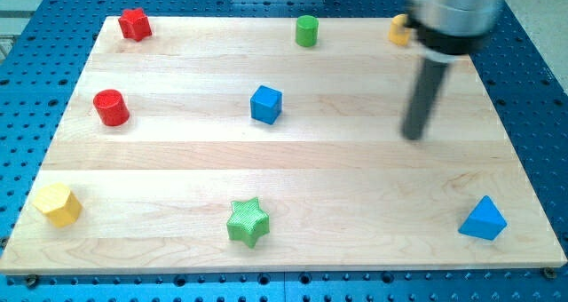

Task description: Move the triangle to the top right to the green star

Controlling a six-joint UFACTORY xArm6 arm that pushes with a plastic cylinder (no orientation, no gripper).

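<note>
Nearest the view's bottom edge lie three pieces: the blue triangle [483, 219] at bottom right, the green star [248, 222] at bottom centre, and a yellow hexagonal block [58, 203] at bottom left.

The blue triangle, the item to be moved, appears small, rigid and light, with smooth painted faces. It should slide readily on the wooden board [355, 173] but may pivot if struck off-centre. There is nothing to grasp with, so contact is best made squarely on its right-hand flat face, pushing leftward toward the star. It is a solid wedge, uniform blue, and stands well apart from the star.

Mid-board: a blue cube [266, 104] and a red cylinder [112, 107]. My tip [414, 136] rests on the board well above the triangle, touching no block. The arm carries no jaws, only the bare rod.

Far edge: red star [135, 24], green cylinder [307, 30], and a yellow block [399, 29] partly hidden by the arm.
</note>
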